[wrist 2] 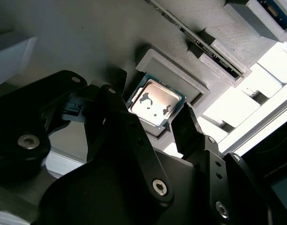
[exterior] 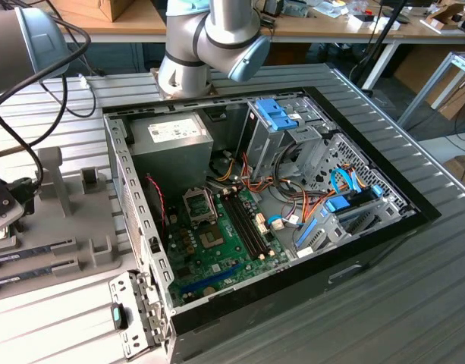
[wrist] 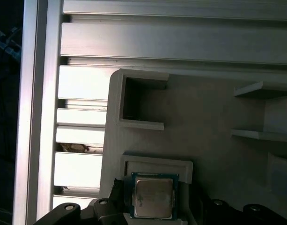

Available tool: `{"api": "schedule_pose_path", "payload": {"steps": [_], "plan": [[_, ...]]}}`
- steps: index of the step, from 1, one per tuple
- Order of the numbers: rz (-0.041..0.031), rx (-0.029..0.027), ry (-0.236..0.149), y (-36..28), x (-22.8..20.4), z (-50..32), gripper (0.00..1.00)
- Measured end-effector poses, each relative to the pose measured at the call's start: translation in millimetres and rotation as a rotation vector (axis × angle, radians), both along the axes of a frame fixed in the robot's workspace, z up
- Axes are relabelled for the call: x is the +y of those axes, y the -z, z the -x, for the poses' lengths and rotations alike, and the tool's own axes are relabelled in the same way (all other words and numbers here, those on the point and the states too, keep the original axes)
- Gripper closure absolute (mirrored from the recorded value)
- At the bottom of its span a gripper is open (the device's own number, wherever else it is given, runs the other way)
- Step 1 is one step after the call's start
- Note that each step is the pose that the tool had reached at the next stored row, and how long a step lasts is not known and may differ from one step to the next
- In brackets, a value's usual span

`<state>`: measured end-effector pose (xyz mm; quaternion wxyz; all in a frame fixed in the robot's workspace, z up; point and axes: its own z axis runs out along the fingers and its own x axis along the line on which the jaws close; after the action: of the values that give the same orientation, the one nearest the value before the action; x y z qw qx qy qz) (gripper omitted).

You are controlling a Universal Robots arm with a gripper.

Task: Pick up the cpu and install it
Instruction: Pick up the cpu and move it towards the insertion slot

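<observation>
Worktop: a ribbed grey metal worktop (exterior: 414, 303) holds everything, and wooden desks stand behind it.
Computer case: an open black computer case (exterior: 331, 274) lies flat on the worktop with its side off.
Inside the case: a green motherboard (exterior: 217, 250), a grey power supply box (exterior: 171, 144), blue drive holders and many coloured wires.
Socket: the cpu socket (exterior: 198, 203) sits on the motherboard inside the computer case, and it looks open with no chip in it.
Tray: a grey plastic tray (exterior: 73, 220) lies outside the computer case, on the exterior view's left of it.
In the tray: long thin memory sticks (exterior: 27, 254) lie in its slots, one square pocket (wrist: 143, 101) is empty, and another pocket holds the cpu.
Cpu: in both wrist views the cpu (wrist 2: 155, 101) (wrist: 152, 197) lies flat in its pocket, outside the computer case, shiny side up with a thin green rim.
Claw: the black claw (wrist 2: 152, 110) is spread wide enough to have one of its fingers (wrist 2: 187, 124) on each side of the cpu. It looks like it is not squeezing the chip, and it holds nothing.
How far along: I think the job is only starting. The claw is at the cpu, but the cpu is not lifted yet and is not in the socket.
</observation>
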<state>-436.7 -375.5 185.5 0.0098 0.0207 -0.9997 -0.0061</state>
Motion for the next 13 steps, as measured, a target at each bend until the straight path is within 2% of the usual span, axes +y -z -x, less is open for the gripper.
{"api": "schedule_pose_path", "payload": {"steps": [13], "plan": [[-0.0016, -0.0001, 0.000, 0.1, 0.1, 0.0, 0.34]]}}
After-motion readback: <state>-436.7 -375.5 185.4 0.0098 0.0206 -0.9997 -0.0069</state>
